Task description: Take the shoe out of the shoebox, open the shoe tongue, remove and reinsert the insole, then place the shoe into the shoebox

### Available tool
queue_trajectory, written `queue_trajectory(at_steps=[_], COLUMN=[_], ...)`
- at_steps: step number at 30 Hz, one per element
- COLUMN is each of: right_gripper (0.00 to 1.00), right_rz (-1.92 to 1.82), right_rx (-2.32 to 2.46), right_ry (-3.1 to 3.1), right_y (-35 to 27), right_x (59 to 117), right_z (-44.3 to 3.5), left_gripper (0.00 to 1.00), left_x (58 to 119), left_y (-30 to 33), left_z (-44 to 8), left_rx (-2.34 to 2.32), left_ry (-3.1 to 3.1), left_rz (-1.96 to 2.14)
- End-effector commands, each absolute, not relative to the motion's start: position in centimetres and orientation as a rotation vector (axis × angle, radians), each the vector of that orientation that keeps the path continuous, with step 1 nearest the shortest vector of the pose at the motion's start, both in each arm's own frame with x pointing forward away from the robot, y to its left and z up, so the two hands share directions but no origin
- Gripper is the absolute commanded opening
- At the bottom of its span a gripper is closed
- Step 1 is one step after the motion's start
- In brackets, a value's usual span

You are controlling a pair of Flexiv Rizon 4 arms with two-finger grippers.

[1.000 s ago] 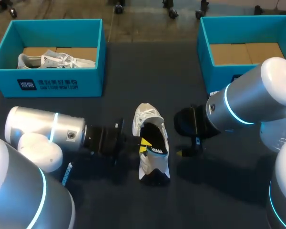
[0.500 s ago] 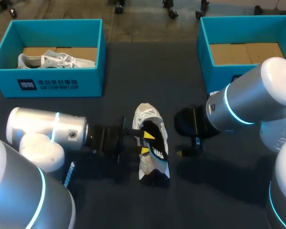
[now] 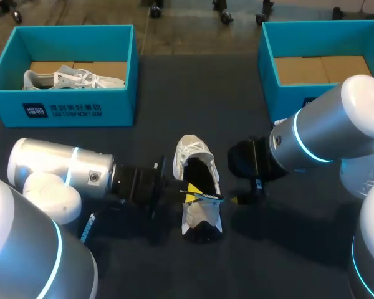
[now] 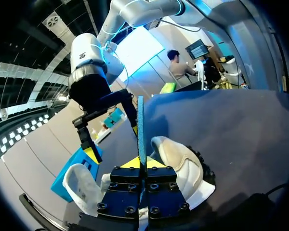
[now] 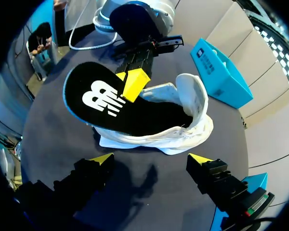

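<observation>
This is a robotics lab: a left arm [image 3: 59, 168] and right arm [image 3: 327, 134] flank a dark tabletop [image 3: 193, 93], with a teal shoebox [image 3: 81, 111] at its far-left corner.

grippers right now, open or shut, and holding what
Left gripper: shut on the insole.
Right gripper: open, holding nothing, next to the shoe.

The head camera stands high behind the robot and looks down on the dark surface [image 3: 156, 87] from afar, with the shoe [image 3: 192, 151] near the middle. The left wrist camera sits just behind the left pincer [image 4: 140, 162] and looks along it, very near the shoe, across to the right pincer [image 4: 113, 142]. The right wrist camera faces the opposite way, close above the shoe, toward the left pincer. All three views share the shoe.
</observation>
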State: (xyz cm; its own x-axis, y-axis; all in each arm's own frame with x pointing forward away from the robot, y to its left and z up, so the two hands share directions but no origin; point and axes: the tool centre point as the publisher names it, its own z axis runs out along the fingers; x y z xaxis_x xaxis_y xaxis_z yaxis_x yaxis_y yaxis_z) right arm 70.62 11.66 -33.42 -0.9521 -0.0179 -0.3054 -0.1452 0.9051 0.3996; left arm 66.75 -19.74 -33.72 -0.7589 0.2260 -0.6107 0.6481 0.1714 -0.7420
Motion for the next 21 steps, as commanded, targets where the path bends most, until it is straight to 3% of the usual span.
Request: queue_trajectory(at_steps=[1, 18, 19, 20, 21], right_gripper=[1.0, 1.0, 1.0, 1.0, 1.0], right_rz=[0.615, 0.615, 0.615, 0.615, 0.615], right_rx=[-0.121, -0.121, -0.121, -0.121, -0.121], right_ry=[2.771, 2.771, 2.771, 2.771, 2.771], right_y=[11.6, 11.6, 11.6, 11.6, 11.6], right_x=[70.5, 70.5, 70.5, 70.5, 70.5], right_z=[-33.4, -33.4, -33.4, -33.4, -33.4], left_gripper=[0.0, 0.0, 0.1, 0.27, 0.27], left_x=[67.3, 69.3, 69.1, 69.0, 68.8], left_y=[-20.2, -19.7, -19.7, -19.7, -19.7], left_z=[-34.6, -35.8, -35.6, -35.3, -35.0], left_rx=[0.835, 0.836, 0.837, 0.839, 0.842], left_ry=[2.079, 2.061, 2.057, 2.049, 2.042], left_rz=[-1.614, -1.542, -1.547, -1.555, -1.562])
